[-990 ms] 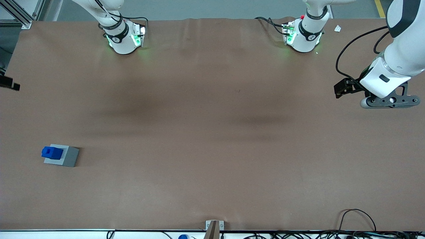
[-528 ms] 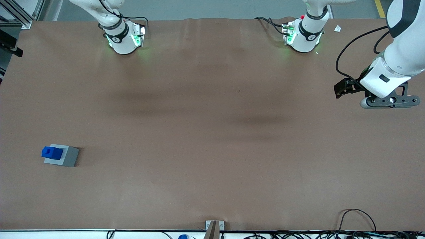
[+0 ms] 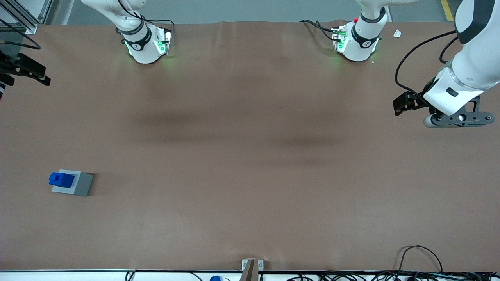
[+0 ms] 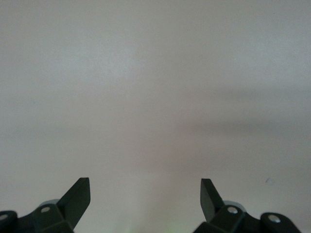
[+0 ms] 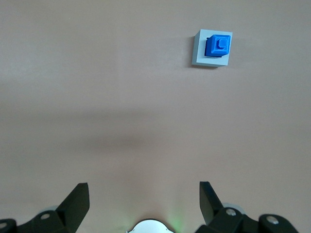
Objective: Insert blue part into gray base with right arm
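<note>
My gripper (image 5: 144, 194) hangs with fingers (image 5: 77, 199) spread wide and empty, well above the table (image 3: 250, 156). The blue part (image 5: 218, 45) sits in the gray base (image 5: 200, 51), well away from it.

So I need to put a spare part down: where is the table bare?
Nearly all the brown table is bare. The only cluster is the blue part seated on the gray base, toward the working arm's end. The open tool hangs well clear.

Bare table (image 3: 250, 156) surrounds the gray base (image 3: 80, 185); the open-fingered pincer (image 5: 143, 191) hangs well apart.
</note>
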{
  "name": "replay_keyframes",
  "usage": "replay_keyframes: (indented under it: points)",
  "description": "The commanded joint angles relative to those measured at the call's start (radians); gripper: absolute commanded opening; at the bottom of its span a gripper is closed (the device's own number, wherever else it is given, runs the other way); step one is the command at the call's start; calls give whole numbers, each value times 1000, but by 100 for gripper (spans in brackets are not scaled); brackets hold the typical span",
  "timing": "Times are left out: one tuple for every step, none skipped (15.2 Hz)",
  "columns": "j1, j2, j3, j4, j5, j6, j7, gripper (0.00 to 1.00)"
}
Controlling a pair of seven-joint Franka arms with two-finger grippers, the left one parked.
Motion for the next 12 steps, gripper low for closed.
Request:
replay_keyframes:
  points:
    - [7,-41,-6,-18,-7,12,17,100]
    - [7,-41,-6,-18,-7,15,20,100]
    - [6,-38,-7,-16,-7,15,20,100]
    - [6,-37,-7,-15,-9,15,22,100]
    - [3,-35,-7,-10,-9,14,43,100]
    - [-2,-32,-9,-8,-7,15,86,100]
    - [0,-29,-9,-4,-7,15,112,100]
    - [3,-29,-9,-4,-9,14,112,100]
    - [4,-29,-9,-4,-9,15,111,100]
    - [6,-29,-9,-4,-13,15,111,100]
    - [7,-29,-9,-4,-15,15,112,100]
    - [7,-29,-7,-4,-15,17,112,100]
